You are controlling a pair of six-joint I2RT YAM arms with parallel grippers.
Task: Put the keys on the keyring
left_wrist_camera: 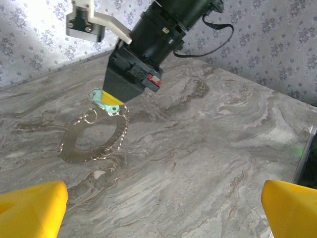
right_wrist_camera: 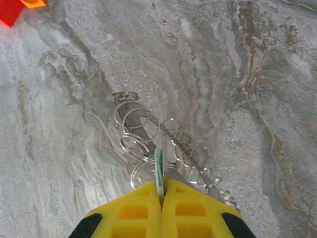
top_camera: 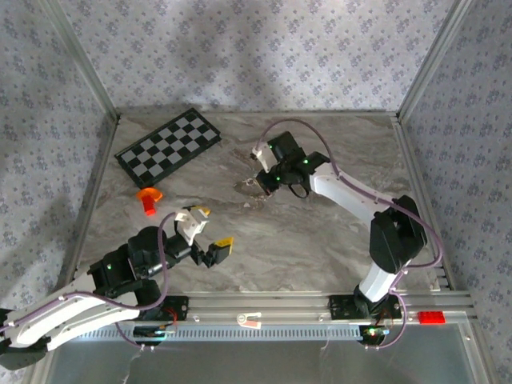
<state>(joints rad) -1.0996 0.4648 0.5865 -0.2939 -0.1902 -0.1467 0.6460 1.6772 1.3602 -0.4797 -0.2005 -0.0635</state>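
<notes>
Two grippers over table [top_camera: 320, 248]. Right gripper [right_wrist_camera: 161, 187]: jaws pressed together, pinching mint piece attached to ring. Ring [left_wrist_camera: 91, 143] hanging from right gripper, off table, centre-far. Left gripper [top_camera: 211, 230]: jaws spread wide, empty, near front, well apart from ring.

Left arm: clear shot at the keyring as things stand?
Probably yes. Bare tabletop lies between the open left gripper and the keyring. The right gripper, shut on the mint piece, sits over its far edge, so only the near rim looks free.
</notes>
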